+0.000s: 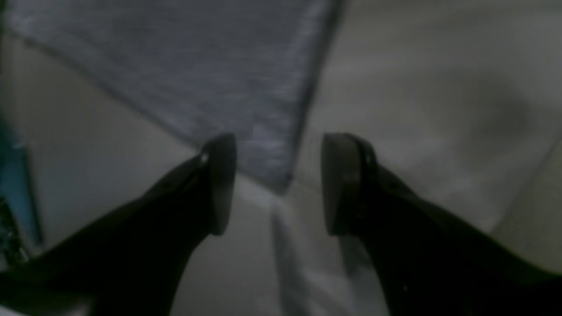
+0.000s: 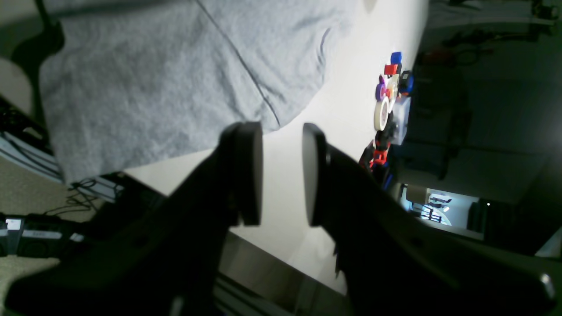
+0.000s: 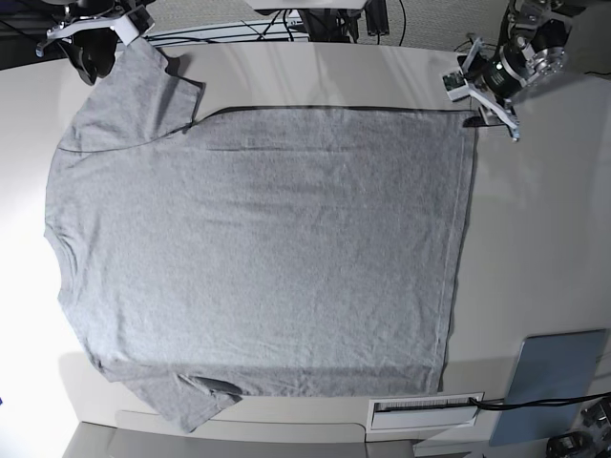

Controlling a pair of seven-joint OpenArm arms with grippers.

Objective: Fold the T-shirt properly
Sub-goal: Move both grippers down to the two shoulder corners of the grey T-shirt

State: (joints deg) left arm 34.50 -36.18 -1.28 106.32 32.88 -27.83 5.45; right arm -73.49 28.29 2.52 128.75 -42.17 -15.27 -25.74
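Note:
The heather-grey T-shirt (image 3: pixel 258 248) lies spread flat on the pale table (image 3: pixel 554 239), plain side up, neck to the left and hem to the right. My left gripper (image 3: pixel 492 113) is open at the shirt's far hem corner. In the left wrist view the corner of the shirt (image 1: pixel 197 74) lies between the open fingers of the gripper (image 1: pixel 279 184). My right gripper (image 3: pixel 93 59) is open at the far sleeve. In the right wrist view the gripper (image 2: pixel 281 171) hovers just off the edge of the sleeve (image 2: pixel 153 87). No lettering shows.
A grey-blue flat pad (image 3: pixel 554 377) and a white slotted strip (image 3: pixel 425 412) sit at the front right. Cables (image 3: pixel 315 19) run behind the table's far edge. Small colourful objects and a tape roll (image 2: pixel 390 101) stand at the table's edge in the right wrist view.

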